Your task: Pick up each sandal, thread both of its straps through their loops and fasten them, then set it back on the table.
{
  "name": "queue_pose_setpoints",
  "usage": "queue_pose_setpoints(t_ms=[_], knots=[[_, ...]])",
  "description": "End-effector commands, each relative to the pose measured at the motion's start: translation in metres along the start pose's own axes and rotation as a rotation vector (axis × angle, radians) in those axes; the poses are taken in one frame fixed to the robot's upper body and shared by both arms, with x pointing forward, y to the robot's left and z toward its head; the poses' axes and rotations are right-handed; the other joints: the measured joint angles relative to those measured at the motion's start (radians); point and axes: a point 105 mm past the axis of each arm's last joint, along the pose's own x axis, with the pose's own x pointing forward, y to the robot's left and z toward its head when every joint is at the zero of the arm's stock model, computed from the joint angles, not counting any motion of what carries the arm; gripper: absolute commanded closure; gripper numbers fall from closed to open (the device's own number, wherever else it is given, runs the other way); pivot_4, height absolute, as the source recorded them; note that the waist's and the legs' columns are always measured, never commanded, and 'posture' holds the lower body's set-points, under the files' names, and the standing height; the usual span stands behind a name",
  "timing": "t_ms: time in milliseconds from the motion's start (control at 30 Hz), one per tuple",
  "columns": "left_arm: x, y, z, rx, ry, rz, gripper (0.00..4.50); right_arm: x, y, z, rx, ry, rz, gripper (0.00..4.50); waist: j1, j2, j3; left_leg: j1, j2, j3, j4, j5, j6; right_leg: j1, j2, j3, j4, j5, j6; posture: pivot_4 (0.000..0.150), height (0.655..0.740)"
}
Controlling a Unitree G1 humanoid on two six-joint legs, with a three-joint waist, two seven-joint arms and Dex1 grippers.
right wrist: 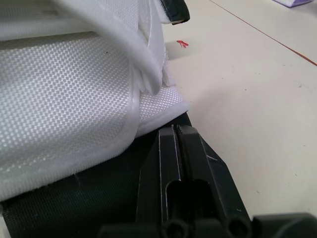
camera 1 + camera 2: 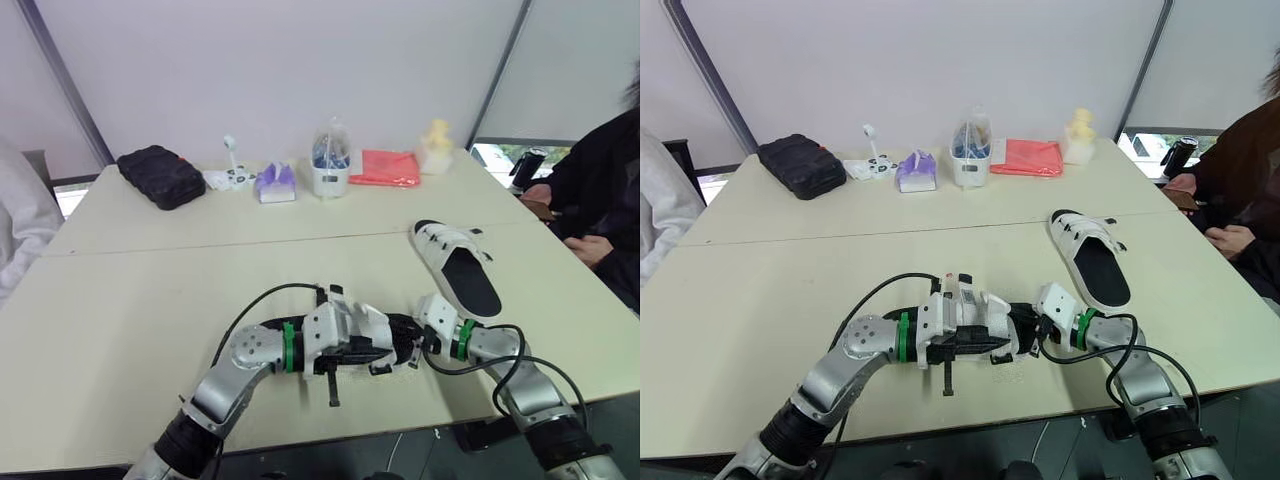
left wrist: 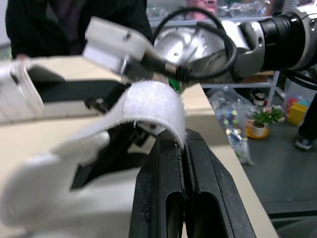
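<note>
One white sandal with a black footbed [image 2: 458, 266] lies sole down on the table [image 2: 150, 300] at the right. The other sandal [image 2: 392, 338] is held between both grippers near the front edge. My left gripper [image 3: 184, 141] is shut on its white fuzzy strap [image 3: 153, 101], which bends over the fingertips. From the right, my right gripper [image 1: 177, 130] is shut at the edge of the sandal's black sole, under the white woven upper [image 1: 64, 99]. In the eye views the two grippers [image 2: 388, 350] [image 2: 412, 345] meet at this sandal and hide much of it.
Along the table's far edge stand a black pouch [image 2: 160, 176], a purple tissue pack [image 2: 274, 183], a white container [image 2: 330, 172], a red cloth [image 2: 386, 167] and a yellow figure [image 2: 436, 146]. A person in black [image 2: 600, 190] sits at the right; a white sleeve [image 2: 18, 230] is at the left.
</note>
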Motion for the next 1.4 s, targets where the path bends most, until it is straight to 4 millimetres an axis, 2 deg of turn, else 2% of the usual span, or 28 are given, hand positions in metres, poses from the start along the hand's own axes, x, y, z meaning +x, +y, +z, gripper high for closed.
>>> queue_pose_setpoints(t_ms=[33, 267, 400, 533, 833, 1033, 1233, 1400], knots=[[0.001, -0.013, -0.018, -0.063, 0.058, -0.057, 4.47, -0.006, 0.026, -0.043, 0.115, 0.166, 0.073, 4.50, 0.000, 0.000, 0.000, 0.000, 0.000, 0.000, 0.000, 0.000, 0.000, 0.000, 0.000, 0.000, 0.000, 0.000, 0.000, 0.150, 0.7400], [-0.002, -0.007, -0.019, 0.213, 0.101, -0.121, 4.47, -0.005, 0.027, -0.044, 0.118, 0.168, 0.072, 4.50, 0.001, 0.000, 0.000, 0.000, 0.000, 0.000, 0.000, 0.000, 0.000, 0.000, 0.000, 0.000, 0.000, 0.000, 0.000, 0.150, 0.7400], [-0.005, 0.008, -0.016, 0.245, 0.102, -0.113, 4.47, -0.005, 0.026, -0.043, 0.118, 0.166, 0.069, 4.50, 0.001, 0.000, 0.000, 0.000, 0.000, 0.000, 0.000, 0.000, 0.000, 0.000, 0.000, 0.000, 0.000, 0.000, 0.000, 0.150, 0.7400], [-0.006, 0.017, 0.002, 0.088, 0.034, -0.108, 4.47, -0.005, 0.026, -0.043, 0.118, 0.167, 0.067, 4.50, 0.000, 0.000, 0.000, -0.001, 0.000, -0.001, 0.000, 0.001, 0.001, -0.003, 0.000, -0.001, 0.000, 0.000, 0.000, 0.150, 0.7400], [-0.009, 0.012, 0.032, -0.211, -0.029, -0.216, 4.47, -0.003, 0.027, -0.044, 0.120, 0.165, 0.066, 4.50, -0.001, 0.002, 0.003, -0.002, -0.001, -0.002, 0.000, 0.001, 0.002, -0.004, 0.000, -0.002, 0.001, 0.000, 0.001, 0.150, 0.7400], [-0.011, 0.019, 0.028, -0.252, 0.012, -0.205, 4.47, -0.004, 0.029, -0.044, 0.123, 0.167, 0.071, 4.50, -0.001, 0.002, 0.004, -0.002, -0.001, -0.002, 0.000, 0.001, 0.002, -0.005, 0.002, -0.002, 0.001, 0.000, 0.001, 0.150, 0.7400], [-0.010, 0.037, 0.028, -0.238, 0.040, -0.179, 4.47, -0.003, 0.031, -0.044, 0.126, 0.165, 0.071, 4.50, -0.001, 0.002, 0.005, -0.002, -0.001, -0.002, 0.000, 0.001, 0.002, -0.005, 0.002, -0.002, 0.001, 0.000, 0.001, 0.150, 0.7400], [-0.013, 0.036, 0.021, -0.252, 0.101, -0.245, 4.47, -0.001, 0.032, -0.044, 0.129, 0.162, 0.071, 4.50, -0.002, 0.002, 0.005, -0.003, -0.001, -0.002, 0.000, 0.001, 0.002, -0.006, 0.002, -0.002, 0.001, 0.001, 0.002, 0.150, 0.7400]])
